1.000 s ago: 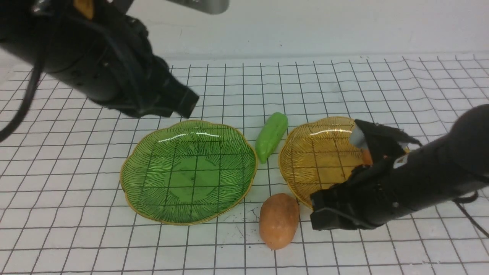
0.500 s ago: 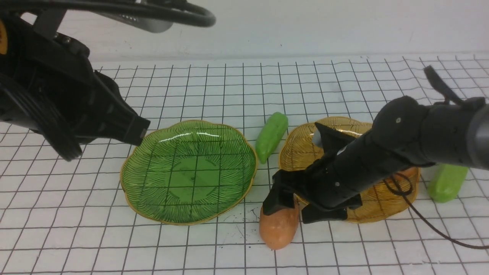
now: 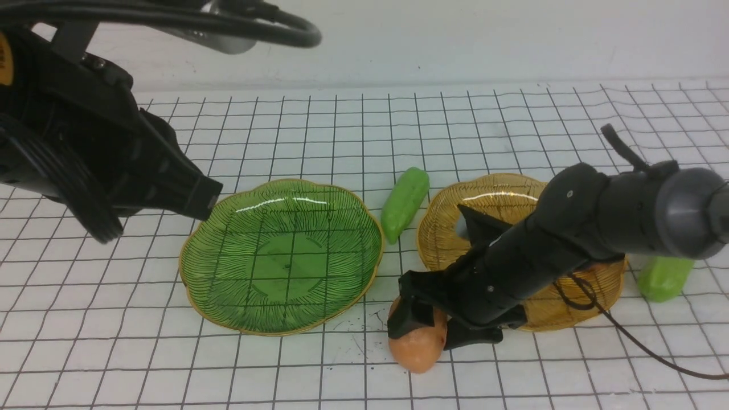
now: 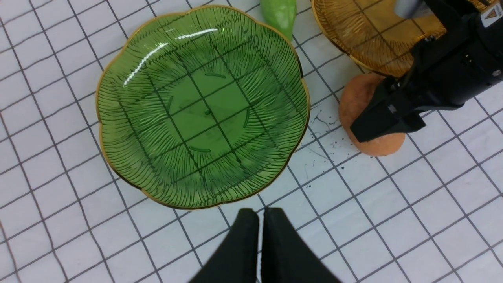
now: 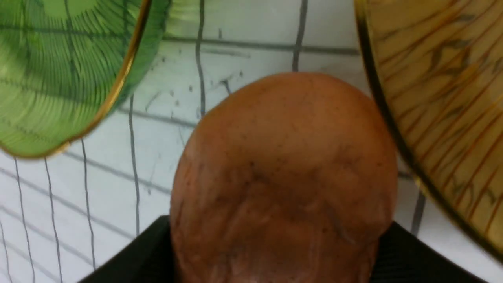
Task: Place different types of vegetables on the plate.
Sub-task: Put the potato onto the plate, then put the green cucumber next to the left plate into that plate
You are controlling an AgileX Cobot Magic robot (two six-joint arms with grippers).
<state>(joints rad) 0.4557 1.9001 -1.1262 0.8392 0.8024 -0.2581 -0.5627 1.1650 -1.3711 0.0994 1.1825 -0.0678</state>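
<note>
An orange-brown potato (image 3: 418,347) lies on the gridded mat between the green plate (image 3: 279,256) and the amber plate (image 3: 484,205), at their near side. My right gripper (image 3: 441,330) is closed on it, one finger on each side; the right wrist view shows the potato (image 5: 287,165) filling the gap between the fingers. A light-green cucumber (image 3: 404,202) lies between the plates at the far side. A second green cucumber (image 3: 660,276) lies right of the amber plate. My left gripper (image 4: 259,220) is shut and empty, hovering left of the green plate (image 4: 200,106).
My right arm (image 3: 598,222) reaches across the amber plate and hides most of its contents. My left arm (image 3: 85,154) fills the left of the front view. A white wall stands behind the mat.
My right gripper swung over from the amber plate to the potato, then lowered around it. My left arm drew back to the left, off the green plate.
</note>
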